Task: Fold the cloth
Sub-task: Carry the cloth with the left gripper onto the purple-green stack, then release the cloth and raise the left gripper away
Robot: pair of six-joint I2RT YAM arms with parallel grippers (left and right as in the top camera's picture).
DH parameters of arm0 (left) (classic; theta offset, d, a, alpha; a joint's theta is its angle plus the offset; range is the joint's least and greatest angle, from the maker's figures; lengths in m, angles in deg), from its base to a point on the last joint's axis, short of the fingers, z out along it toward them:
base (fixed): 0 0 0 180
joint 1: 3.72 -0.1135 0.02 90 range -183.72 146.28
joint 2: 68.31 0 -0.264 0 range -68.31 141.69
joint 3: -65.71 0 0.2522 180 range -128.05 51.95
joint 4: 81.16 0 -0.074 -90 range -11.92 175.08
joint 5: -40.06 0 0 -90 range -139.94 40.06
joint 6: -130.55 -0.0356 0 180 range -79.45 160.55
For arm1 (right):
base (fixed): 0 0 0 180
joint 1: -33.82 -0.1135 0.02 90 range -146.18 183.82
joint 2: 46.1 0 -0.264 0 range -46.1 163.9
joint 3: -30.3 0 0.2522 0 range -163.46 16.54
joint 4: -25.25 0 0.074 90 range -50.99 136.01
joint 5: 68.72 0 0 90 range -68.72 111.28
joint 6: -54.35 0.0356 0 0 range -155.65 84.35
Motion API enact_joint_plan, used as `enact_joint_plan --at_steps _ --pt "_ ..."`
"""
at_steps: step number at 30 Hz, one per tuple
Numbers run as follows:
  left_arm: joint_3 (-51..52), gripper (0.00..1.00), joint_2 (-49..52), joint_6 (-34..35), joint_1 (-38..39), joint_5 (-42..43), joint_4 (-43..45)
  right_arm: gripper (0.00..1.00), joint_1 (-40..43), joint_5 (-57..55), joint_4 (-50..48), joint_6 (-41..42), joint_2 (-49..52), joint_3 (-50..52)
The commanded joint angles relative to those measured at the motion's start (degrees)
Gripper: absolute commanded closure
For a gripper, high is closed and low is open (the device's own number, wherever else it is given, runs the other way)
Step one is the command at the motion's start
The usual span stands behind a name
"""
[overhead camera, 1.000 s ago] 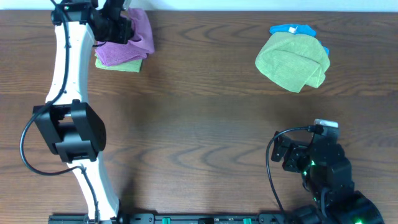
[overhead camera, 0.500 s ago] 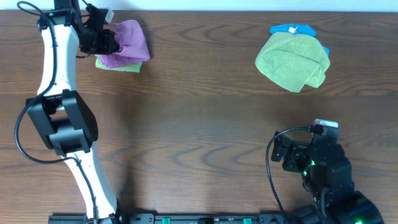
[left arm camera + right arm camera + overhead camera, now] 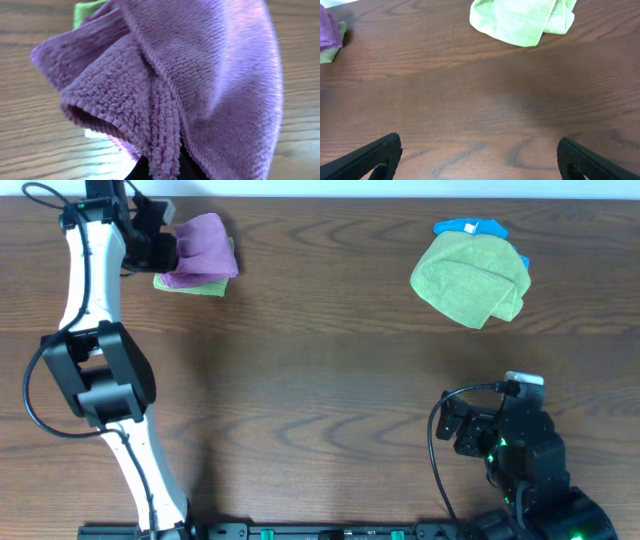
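A purple cloth point(image 3: 205, 248) lies bunched on top of a folded green cloth point(image 3: 190, 284) at the far left of the table. My left gripper point(image 3: 160, 248) is at the purple cloth's left edge and is shut on a fold of it. In the left wrist view the purple cloth point(image 3: 200, 75) fills the frame and its pinched hem runs down between the dark fingers point(image 3: 162, 172). A corner of the green cloth point(image 3: 85, 10) shows behind. My right gripper point(image 3: 477, 155) is open and empty near the front right, over bare wood.
A loosely folded light green cloth point(image 3: 470, 280) lies at the far right on a blue cloth point(image 3: 470, 227); the green one also shows in the right wrist view point(image 3: 520, 17). The brown wooden table point(image 3: 320, 380) spans the view.
My left gripper has moved left with the purple cloth's edge, dragging the cloth leftward over the green one. The right arm has not moved.
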Motion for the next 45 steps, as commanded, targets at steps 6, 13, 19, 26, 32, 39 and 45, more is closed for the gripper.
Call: enact_joint_plan --at_steps 6,13,19,26,32,39,45 --pt "-1.27 0.91 0.85 -0.92 -3.26 -2.69 0.90 0.01 -0.48 -0.26 0.09 0.79 0.00 0.24" --pt "-1.27 0.05 0.85 0.44 -3.13 -2.69 1.25 0.01 -0.48 -0.26 0.09 0.79 0.00 0.24" --pt "-1.27 0.05 0.85 8.11 -3.26 -12.61 3.39 0.01 -0.48 -0.26 0.09 0.79 0.00 0.24" --pt "-1.33 0.05 0.76 13.60 -4.39 -13.90 5.40 0.01 -0.48 -0.26 0.09 0.79 0.00 0.24" --pt "-4.11 0.05 -2.21 17.49 -7.54 -8.07 1.40 0.01 -0.48 -0.26 0.09 0.79 0.00 0.24" --pt "-4.85 0.05 -16.28 16.57 -9.57 -2.69 -4.35 0.01 -0.48 -0.26 0.09 0.79 0.00 0.24" --pt "-4.81 0.05 -29.03 15.28 -8.15 4.28 -9.77 0.01 -0.48 -0.26 0.09 0.79 0.00 0.24"
